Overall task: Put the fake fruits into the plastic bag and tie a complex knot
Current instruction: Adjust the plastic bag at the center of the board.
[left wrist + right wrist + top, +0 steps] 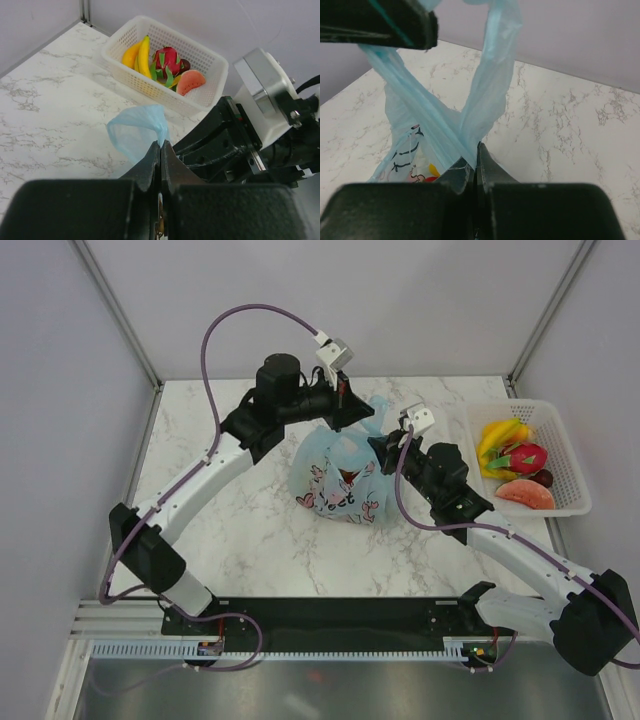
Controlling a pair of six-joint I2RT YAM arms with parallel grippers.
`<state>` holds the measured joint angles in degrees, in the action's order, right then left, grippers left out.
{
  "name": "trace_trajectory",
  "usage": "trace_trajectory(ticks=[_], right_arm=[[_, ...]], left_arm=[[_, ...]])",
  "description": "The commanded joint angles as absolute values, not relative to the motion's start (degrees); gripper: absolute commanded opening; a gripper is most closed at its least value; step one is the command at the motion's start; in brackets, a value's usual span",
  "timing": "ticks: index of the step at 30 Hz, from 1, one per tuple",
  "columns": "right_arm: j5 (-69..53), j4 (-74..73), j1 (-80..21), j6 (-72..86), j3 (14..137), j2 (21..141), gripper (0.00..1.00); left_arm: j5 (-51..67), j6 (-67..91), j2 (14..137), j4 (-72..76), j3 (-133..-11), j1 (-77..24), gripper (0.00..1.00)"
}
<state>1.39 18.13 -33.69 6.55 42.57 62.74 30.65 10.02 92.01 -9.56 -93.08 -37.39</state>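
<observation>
Left gripper (pixel 161 146): clamped shut on a handle loop of the plastic bag (pixel 139 128), blue film puffed out just past the tips. Right gripper (pixel 474 152): also shut, pinching blue film where two handle strips cross, just above the bag body. From above: left gripper (pixel 341 422) at the bag's far side, right gripper (pixel 384 447) at its right side, handles pulled up between them, both arms reaching in from the near edge. Plastic bag (pixel 335 482) sitting on the table (pixel 220 530) about mid-width, closer to the far edge than the near one, white doodle panel facing up. Yellow-red patch showing through the panel in the right wrist view; print or contents, cannot tell. Fake fruits (pixel 515 462) in view all in the white mesh basket (pixel 570 475) at the far right corner, well apart from the bag: bananas (pixel 497 437), dragon fruit (pixel 527 456), dark ball (pixel 543 478), orange-red slice (pixel 525 496)
</observation>
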Motion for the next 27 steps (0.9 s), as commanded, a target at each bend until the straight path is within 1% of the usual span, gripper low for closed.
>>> trace_trajectory(ticks=[1, 6, 12, 15, 16, 21, 23, 26, 27], right_arm=[[3.8, 17.4, -33.5, 7.7, 43.1, 63.5, 0.0], [3.7, 17.1, -33.5, 7.8, 43.2, 63.5, 0.0], [4.0, 16.5, -33.5, 8.0, 43.5, 63.8, 0.0], [3.4, 16.3, -33.5, 8.0, 43.7, 64.2, 0.0], [3.1, 16.4, -33.5, 8.1, 43.7, 64.2, 0.0], [2.6, 16.4, -33.4, 7.8, 43.4, 63.9, 0.0], [2.3, 16.4, -33.6, 7.8, 43.3, 63.8, 0.0], [2.2, 16.4, -33.5, 7.8, 43.4, 63.8, 0.0], [2.2, 16.4, -33.5, 7.7, 43.4, 63.7, 0.0]], left_arm=[[30.8, 8.9, 85.5, -0.7, -89.6, -36.7, 0.02], [30.1, 8.8, 81.2, 1.7, -85.0, -36.7, 0.02], [31.8, 9.0, 77.5, 5.0, -80.5, -36.7, 0.03], [33.0, 10.0, 76.3, 7.3, -78.0, -36.7, 0.1], [33.0, 10.0, 75.9, 7.3, -77.6, -36.7, 0.1], [35.6, 12.5, 78.1, 10.9, -78.0, -36.7, 0.34], [36.5, 13.2, 79.5, 11.6, -78.5, -36.7, 0.34], [36.4, 13.4, 80.6, 11.5, -79.2, -36.7, 0.39], [34.7, 13.4, 80.6, 11.3, -79.2, -36.7, 0.47]])
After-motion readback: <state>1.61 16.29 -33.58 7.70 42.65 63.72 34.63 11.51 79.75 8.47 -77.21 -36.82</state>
